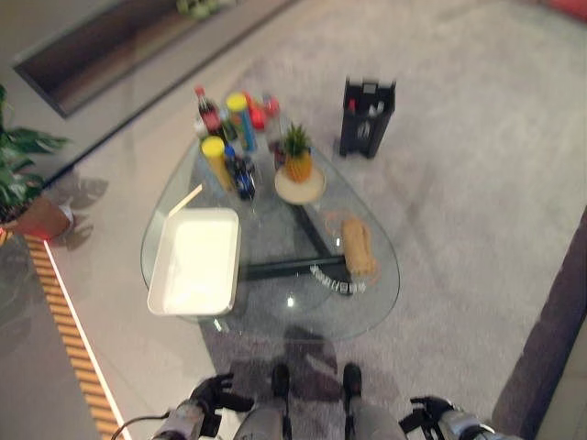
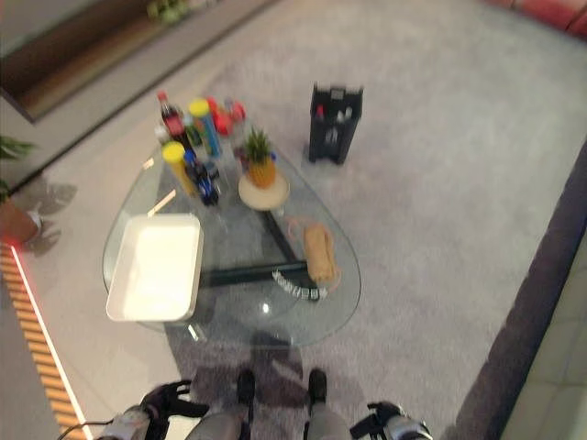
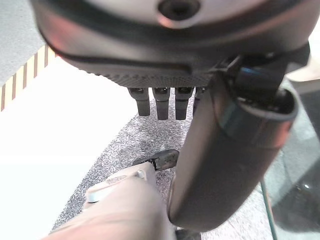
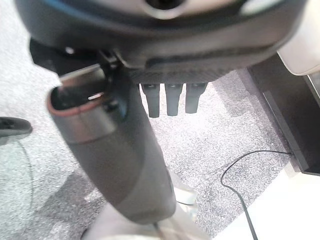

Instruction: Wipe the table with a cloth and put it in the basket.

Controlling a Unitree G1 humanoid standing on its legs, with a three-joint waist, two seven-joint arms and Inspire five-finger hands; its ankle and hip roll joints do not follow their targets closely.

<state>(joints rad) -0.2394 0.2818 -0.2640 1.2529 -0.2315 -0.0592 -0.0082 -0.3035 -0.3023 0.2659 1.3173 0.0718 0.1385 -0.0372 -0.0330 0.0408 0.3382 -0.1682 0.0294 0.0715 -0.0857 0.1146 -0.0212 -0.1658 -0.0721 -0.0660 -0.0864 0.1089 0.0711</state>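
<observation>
At the near edge, the left hand and right hand are seen relaxed, holding nothing; beyond, on the glass counter, a white basket and rolled tan cloth lie apart.

Clear glass counter, glossy, catching glints of light, its dark matt frame showing through. On it a white rectangular basket that looks like smooth plastic, and near the right edge a tan cloth, rolled and coarse-looking. Grey carpet under the counter, rough and nubbly. Dark left hand, textured matt palm, smooth fingers.
</observation>
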